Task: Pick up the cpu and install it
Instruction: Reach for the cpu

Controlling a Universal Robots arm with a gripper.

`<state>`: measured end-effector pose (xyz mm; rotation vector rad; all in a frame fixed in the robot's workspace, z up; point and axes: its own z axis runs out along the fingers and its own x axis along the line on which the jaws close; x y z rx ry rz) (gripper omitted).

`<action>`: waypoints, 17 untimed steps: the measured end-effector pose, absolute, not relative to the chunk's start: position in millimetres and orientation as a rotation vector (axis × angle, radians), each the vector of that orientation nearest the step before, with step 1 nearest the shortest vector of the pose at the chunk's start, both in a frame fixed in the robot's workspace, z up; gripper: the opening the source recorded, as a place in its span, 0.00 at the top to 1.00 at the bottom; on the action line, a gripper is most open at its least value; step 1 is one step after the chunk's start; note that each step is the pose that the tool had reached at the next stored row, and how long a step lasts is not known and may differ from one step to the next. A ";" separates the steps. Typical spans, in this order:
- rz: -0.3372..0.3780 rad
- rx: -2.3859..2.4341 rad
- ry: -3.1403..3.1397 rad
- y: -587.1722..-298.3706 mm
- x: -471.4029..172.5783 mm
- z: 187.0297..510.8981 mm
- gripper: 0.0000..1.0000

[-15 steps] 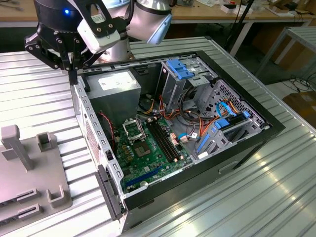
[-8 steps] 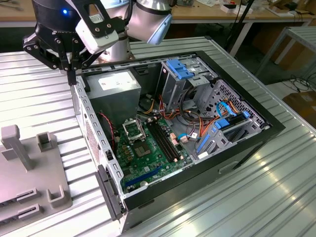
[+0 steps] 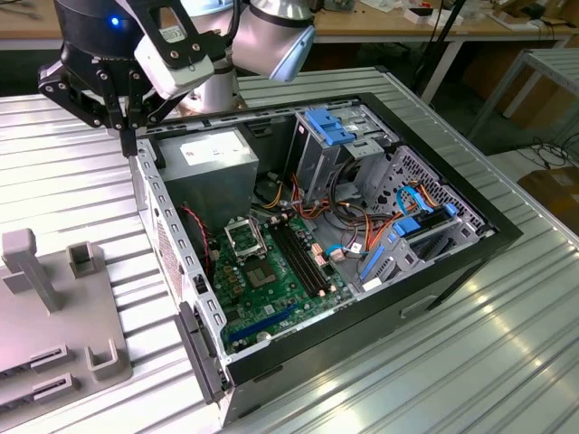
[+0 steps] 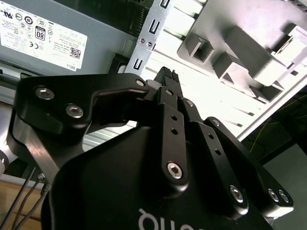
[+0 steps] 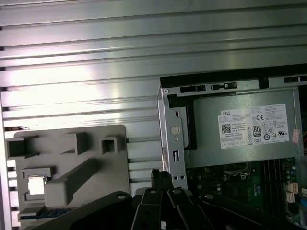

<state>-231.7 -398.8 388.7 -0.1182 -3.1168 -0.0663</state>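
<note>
You have the ribbed metal table (image 3: pixel 507 362) under everything, and on it the open computer case (image 3: pixel 470 258) with its inside facing up. The grey fixture tray (image 3: pixel 36 334) lies just beside the case, on the exterior view's left. Inside the case you see the grey power supply (image 3: pixel 213 154), with the green motherboard (image 3: pixel 280 289) next to it. Your gripper (image 3: pixel 128 140) hangs over the case wall beside the power supply, between tray and board. Its jaws seem pressed together on nothing, though the angle is poor. The black socket (image 3: pixel 242 237) sits on the board. The cpu (image 5: pixel 36 186) lies flat in a tray pocket, apart from the gripper.
</note>
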 end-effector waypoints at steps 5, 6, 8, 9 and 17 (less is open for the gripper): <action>-0.066 -0.118 -3.117 -398.8 -233.9 388.7 0.89; -0.066 -0.118 -3.117 -398.9 -234.4 388.7 0.89; -0.066 -0.118 -3.117 -398.8 -235.6 388.7 0.89; -0.066 -0.118 -3.117 -398.9 -236.3 388.8 0.89; -0.066 -0.118 -3.117 -398.9 -243.9 388.7 0.89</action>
